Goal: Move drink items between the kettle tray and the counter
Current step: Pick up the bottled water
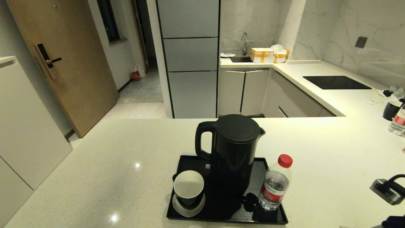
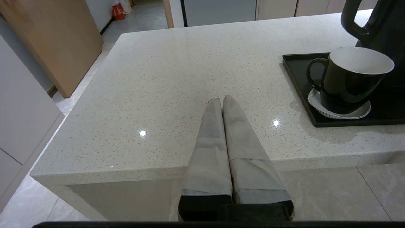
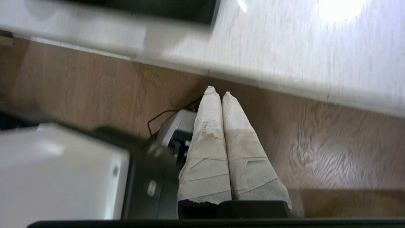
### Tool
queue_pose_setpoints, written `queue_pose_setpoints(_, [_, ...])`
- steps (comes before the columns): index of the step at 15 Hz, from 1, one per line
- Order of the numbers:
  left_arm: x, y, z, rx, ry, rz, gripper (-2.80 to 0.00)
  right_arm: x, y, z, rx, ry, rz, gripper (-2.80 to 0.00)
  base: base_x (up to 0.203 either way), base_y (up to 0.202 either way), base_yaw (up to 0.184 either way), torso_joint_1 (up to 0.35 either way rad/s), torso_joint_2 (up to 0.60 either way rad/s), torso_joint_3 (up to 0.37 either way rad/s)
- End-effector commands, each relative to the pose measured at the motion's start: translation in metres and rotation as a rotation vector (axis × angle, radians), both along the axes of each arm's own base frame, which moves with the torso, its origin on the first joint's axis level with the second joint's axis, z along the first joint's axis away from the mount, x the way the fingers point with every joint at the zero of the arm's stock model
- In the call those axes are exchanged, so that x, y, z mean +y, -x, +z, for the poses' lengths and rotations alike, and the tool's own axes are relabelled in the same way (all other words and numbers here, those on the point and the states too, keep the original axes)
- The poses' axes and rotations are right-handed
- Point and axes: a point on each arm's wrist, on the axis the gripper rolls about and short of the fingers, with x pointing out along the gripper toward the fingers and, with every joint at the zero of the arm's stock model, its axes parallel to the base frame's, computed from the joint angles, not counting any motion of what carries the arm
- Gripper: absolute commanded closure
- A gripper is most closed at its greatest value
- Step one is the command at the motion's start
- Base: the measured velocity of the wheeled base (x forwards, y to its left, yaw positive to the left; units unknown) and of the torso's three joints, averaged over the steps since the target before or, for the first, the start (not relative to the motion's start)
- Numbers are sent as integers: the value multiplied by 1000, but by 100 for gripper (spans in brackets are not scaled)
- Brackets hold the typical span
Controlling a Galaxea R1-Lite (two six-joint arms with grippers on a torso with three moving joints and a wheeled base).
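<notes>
The black kettle tray (image 1: 183, 163) lies on the cream speckled counter (image 1: 120, 158) at the near middle. On its left front corner stands the black cup (image 1: 189, 188), white inside, on a white saucer (image 1: 188, 209). The small clear water bottle (image 1: 274, 183) with red cap and label stands upright on the tray's right edge. My left gripper (image 2: 222, 99) is shut and empty, high over the counter's near edge, left of the tray (image 2: 297, 79) and the cup (image 2: 351, 79). My right gripper (image 3: 218, 91) is shut and empty, above the counter edge (image 3: 284, 47), pointing at the wood floor.
The tall black kettle (image 1: 234, 152) fills the tray's middle, between cup and bottle. A second black cup (image 1: 391, 110) and bottle (image 1: 398, 122) stand at the far right. A black cooktop (image 1: 335, 82) lies at the back right. Part of my right arm (image 1: 387, 190) shows at the right edge.
</notes>
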Motion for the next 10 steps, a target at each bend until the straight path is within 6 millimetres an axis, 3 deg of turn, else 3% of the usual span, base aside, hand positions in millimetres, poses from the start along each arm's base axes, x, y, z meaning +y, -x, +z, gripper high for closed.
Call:
queue_pose_setpoints(1, [0, 0, 0, 0, 0, 0, 0, 7, -42, -28, 66, 15, 22, 0, 0, 0, 0, 0, 0, 0])
queue_pose_setpoints(2, [0, 0, 0, -1, 0, 0, 0, 13, -53, -33, 28, 37, 28, -280, 0, 0, 0, 0, 0, 0])
queue_pose_setpoints(3, [0, 0, 0, 0, 0, 0, 0, 18, -59, -35, -15, 50, 34, -280, 0, 0, 0, 0, 0, 0])
queue_pose_setpoints(7, [0, 0, 0, 0, 0, 0, 0, 34, -51, -28, -182, 13, 81, -280, 0, 0, 0, 0, 0, 0])
queue_pose_setpoints(10, [0, 0, 0, 0, 0, 0, 0, 40, -47, -27, -211, -7, 106, -280, 0, 0, 0, 0, 0, 0])
